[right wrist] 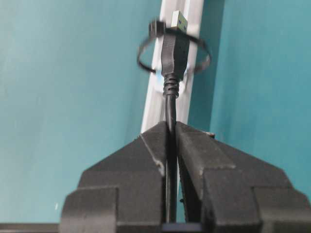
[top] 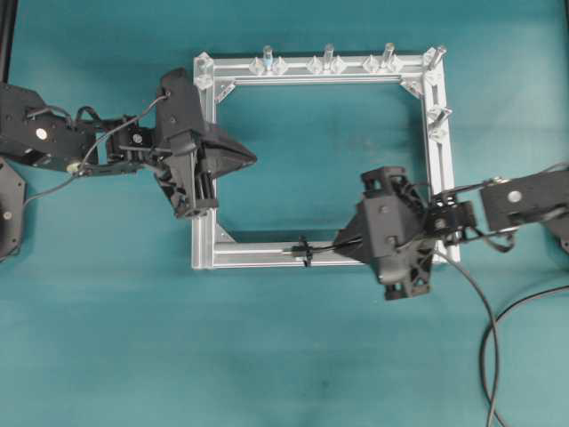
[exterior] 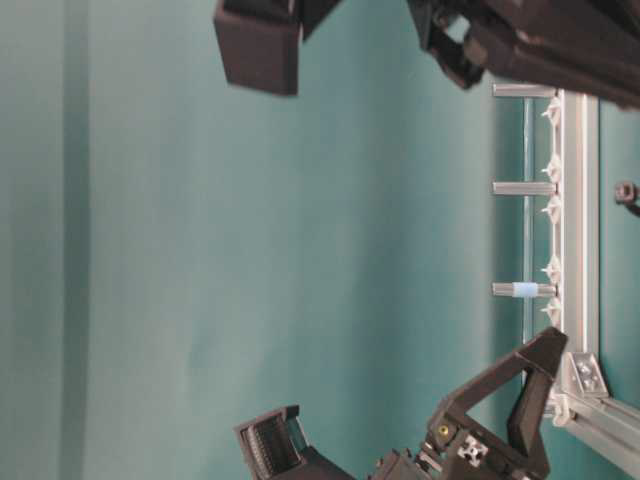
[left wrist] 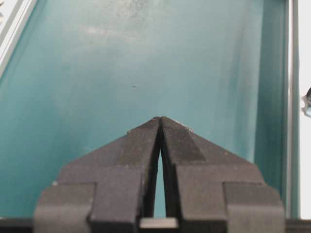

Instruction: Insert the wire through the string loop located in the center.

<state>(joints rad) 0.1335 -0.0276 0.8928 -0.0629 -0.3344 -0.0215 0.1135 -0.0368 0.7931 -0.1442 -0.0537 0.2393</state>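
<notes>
Because the plug had to be steered, the right gripper point(right wrist: 171, 133) pinched the long thin black wire point(right wrist: 174, 53) just behind it, tip inside the thin black string loop point(right wrist: 146, 65) on the silver aluminium frame's point(top: 258, 256) near bar; the left gripper point(left wrist: 160, 127), fingers pressed together, empty, hovered at the frame's left side.

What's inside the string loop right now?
In the right wrist view the wire plug sits within the string loop, its metal tip just past the far side, held by the right tool. The silver frame bar runs beneath; the loop's attachment is hidden.
</notes>
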